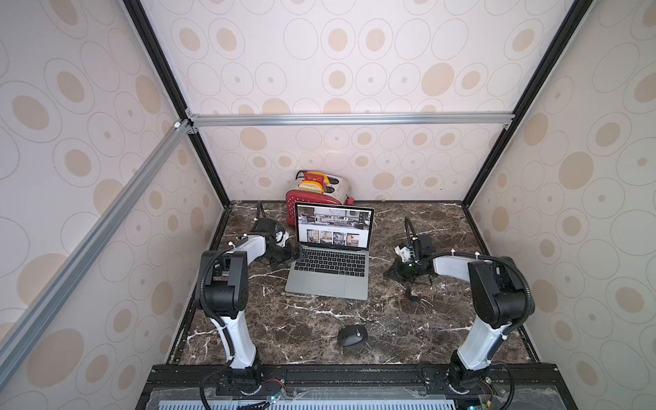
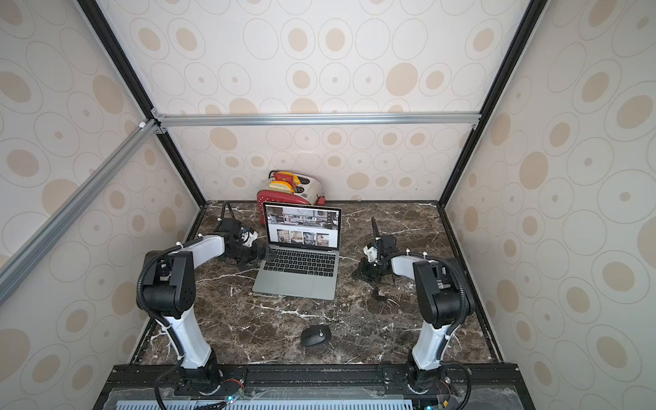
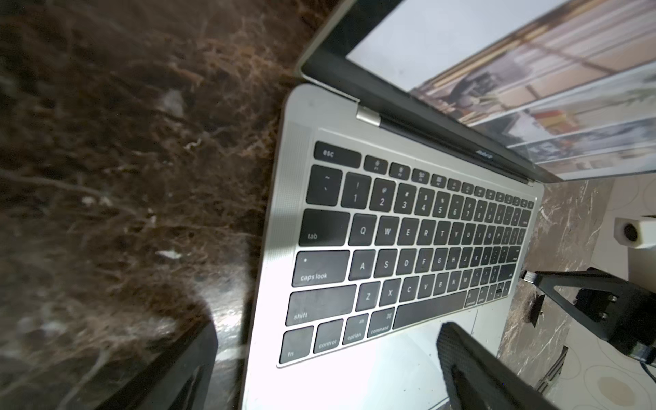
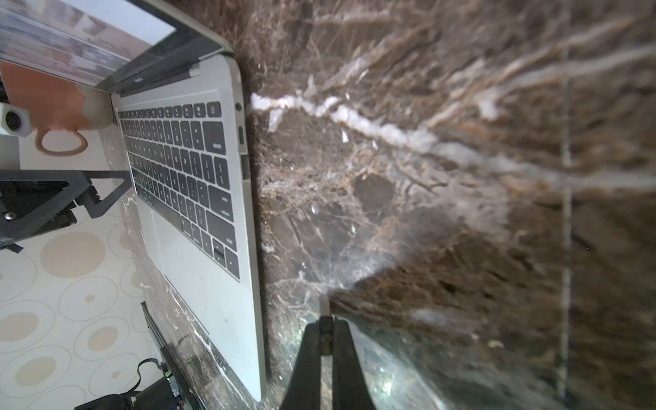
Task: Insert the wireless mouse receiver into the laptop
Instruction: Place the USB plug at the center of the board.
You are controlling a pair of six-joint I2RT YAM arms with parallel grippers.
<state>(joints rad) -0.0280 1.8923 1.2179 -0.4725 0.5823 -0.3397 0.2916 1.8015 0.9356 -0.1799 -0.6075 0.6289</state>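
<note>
The laptop (image 1: pixel 328 280) (image 2: pixel 296 280) lies open in the middle of the marble table, its screen lit. My left gripper (image 1: pixel 297 253) (image 3: pixel 328 330) is open and straddles the laptop's left edge. One of its fingers (image 3: pixel 458 344) hangs over the palm rest and the other is off the side, above the table. My right gripper (image 1: pixel 386 274) (image 4: pixel 326 328) is shut on the wireless mouse receiver (image 4: pixel 324 308), whose metal plug sticks out past the fingertips. The receiver is low over the table, to the right of the laptop's right edge and apart from it. Ports (image 4: pixel 242 135) show on that edge.
A black wireless mouse (image 1: pixel 352 335) (image 2: pixel 316 335) lies near the table's front. A red and white toaster (image 1: pixel 319 193) stands behind the laptop at the back wall. A small dark object (image 1: pixel 411 294) lies on the marble near my right gripper. Patterned walls enclose three sides.
</note>
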